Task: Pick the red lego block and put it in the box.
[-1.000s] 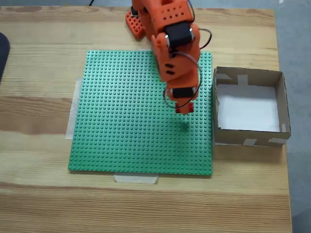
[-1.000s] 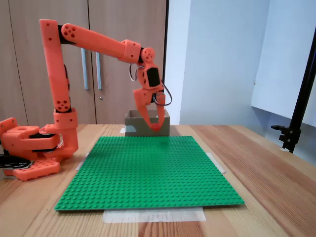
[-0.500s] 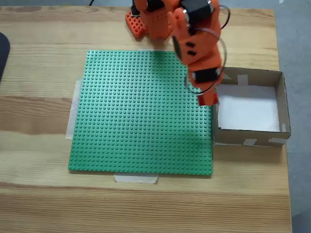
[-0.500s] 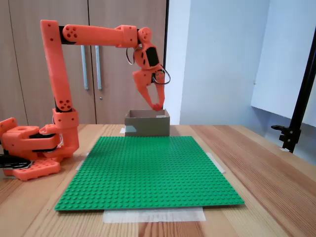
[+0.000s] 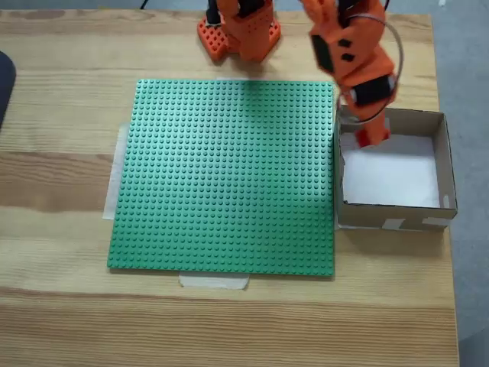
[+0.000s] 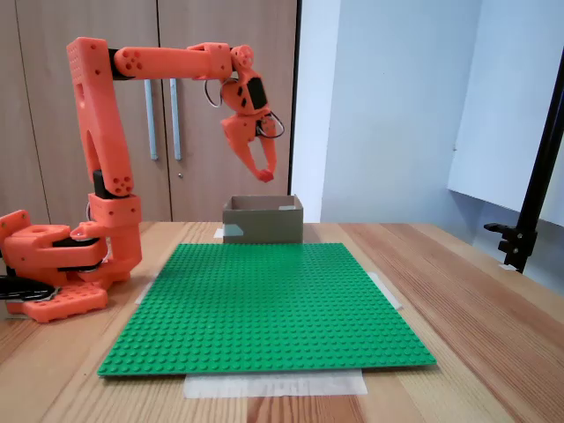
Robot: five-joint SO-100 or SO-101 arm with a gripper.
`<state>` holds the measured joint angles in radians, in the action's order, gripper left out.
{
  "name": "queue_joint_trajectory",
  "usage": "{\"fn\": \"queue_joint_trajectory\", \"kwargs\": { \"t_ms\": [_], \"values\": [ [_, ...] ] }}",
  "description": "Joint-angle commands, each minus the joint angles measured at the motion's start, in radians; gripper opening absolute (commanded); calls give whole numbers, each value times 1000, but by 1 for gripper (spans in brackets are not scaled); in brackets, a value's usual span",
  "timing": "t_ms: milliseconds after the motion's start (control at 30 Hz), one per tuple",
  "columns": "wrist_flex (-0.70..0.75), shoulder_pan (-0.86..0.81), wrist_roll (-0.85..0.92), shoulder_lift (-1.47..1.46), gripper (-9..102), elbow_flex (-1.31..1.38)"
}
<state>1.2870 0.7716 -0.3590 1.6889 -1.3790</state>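
Fixed views both show end effector (image 5: 373, 138) (image 6: 263, 174) clenched on red lego block (image 5: 374, 138) (image 6: 265, 175) (only a red tip showing between the fingers). Box (image 5: 442, 164) (image 6: 262, 220) directly below, clear of the tips, near corner beside the wrist; green baseplate (image 5: 229, 176) off to the picture-left on the counter (image 5: 61, 107).

The red lego block (image 6: 265, 175) was too small to make out as a brick, just a red speck pinched at the tips of the jaws, and in the top-down fixed view it blended into the orange fingers (image 5: 374, 135). The box (image 6: 262, 220) floor below the jaws was hidden behind its near wall from the side. The arm's base (image 5: 238, 27) was cut off by the top edge.
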Motion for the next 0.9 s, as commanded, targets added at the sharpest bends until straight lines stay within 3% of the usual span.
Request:
{"fn": "queue_joint_trajectory", "kwargs": {
  "t_ms": [0, 867],
  "values": [
    [-18, 25, -9, 17, 6, 57],
    [-41, 77, -12, -219, 6, 192]
  ]
}}
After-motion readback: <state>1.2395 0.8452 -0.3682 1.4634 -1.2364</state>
